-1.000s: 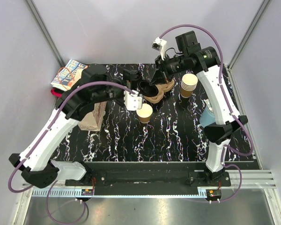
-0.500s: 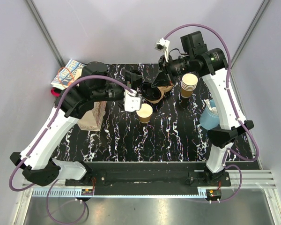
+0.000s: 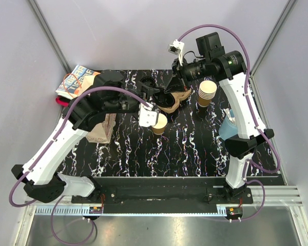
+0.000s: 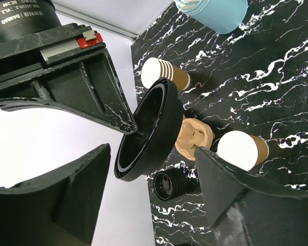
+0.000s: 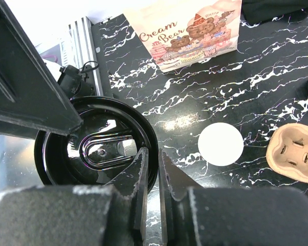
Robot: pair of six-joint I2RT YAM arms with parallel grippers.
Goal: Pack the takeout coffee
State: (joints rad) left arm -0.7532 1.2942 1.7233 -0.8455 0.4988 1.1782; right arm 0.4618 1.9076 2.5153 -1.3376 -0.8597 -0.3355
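Handover, I judge: my right hand (image 5: 153, 159) pinches the lid (image 5: 100, 146); my left hand (image 4: 153, 154), open astride it, must close next.

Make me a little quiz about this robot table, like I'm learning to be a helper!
1. True or false: the right gripper pinches the rim of the black lid.
2. Which stands nearest the blue cup? A) the colourful book B) the stack of paper cups C) the stack of black lids
3. Fill in: the paper bag reads Cream ____.
Key: 1 true; 2 B; 3 Bear.
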